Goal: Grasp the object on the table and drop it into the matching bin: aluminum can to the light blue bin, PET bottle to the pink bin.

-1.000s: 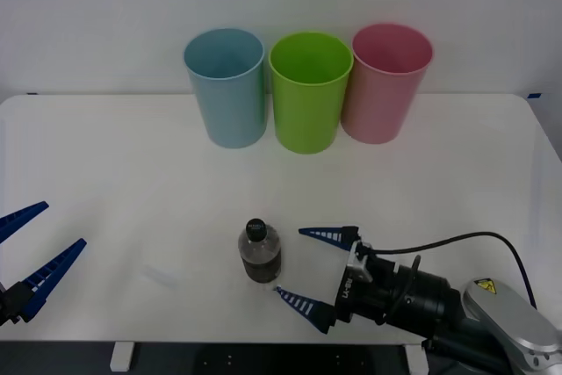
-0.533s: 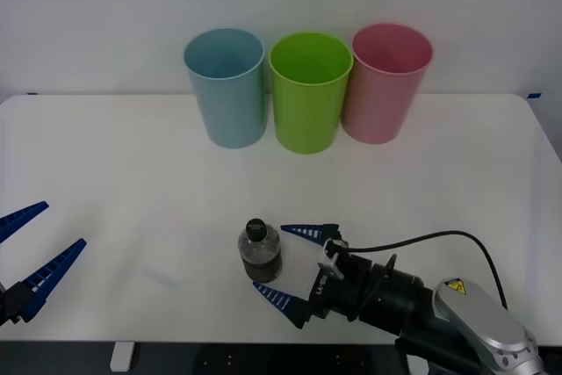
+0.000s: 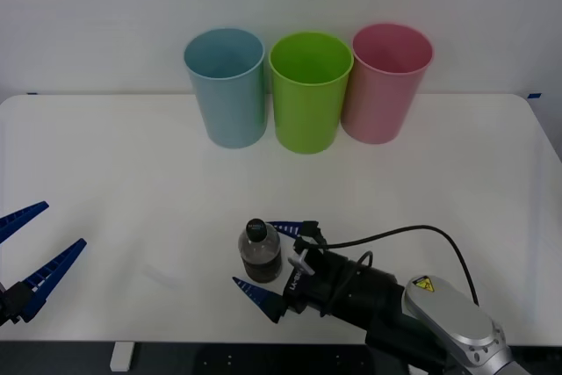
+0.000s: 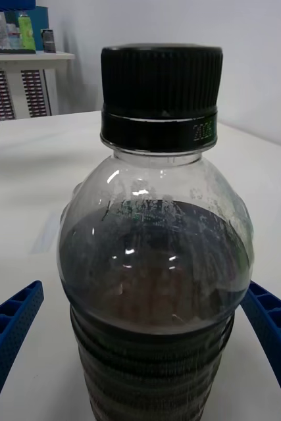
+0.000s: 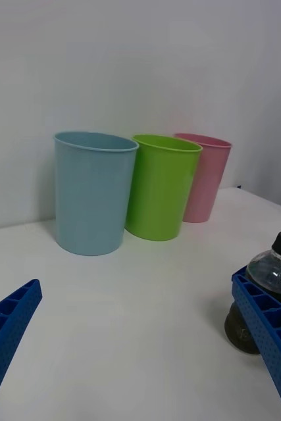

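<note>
Right gripper straddling the PET bottle near the table's front edge.
Its blue fingers stood wide apart, one on each side of the upright bottle; the left gripper waited open at the table's left edge, with the pink bin standing at the rear.

The small clear plastic bottle with a black cap stands upright near the large white table's front edge, between the right gripper's spread fingers. Along the back edge stand the tall pale blue plastic bin, the lime green plastic bin and the tall pink plastic bin, left to right. The left gripper sits at the front left corner.

PET bottle base cut off by right wrist view edge.
</note>
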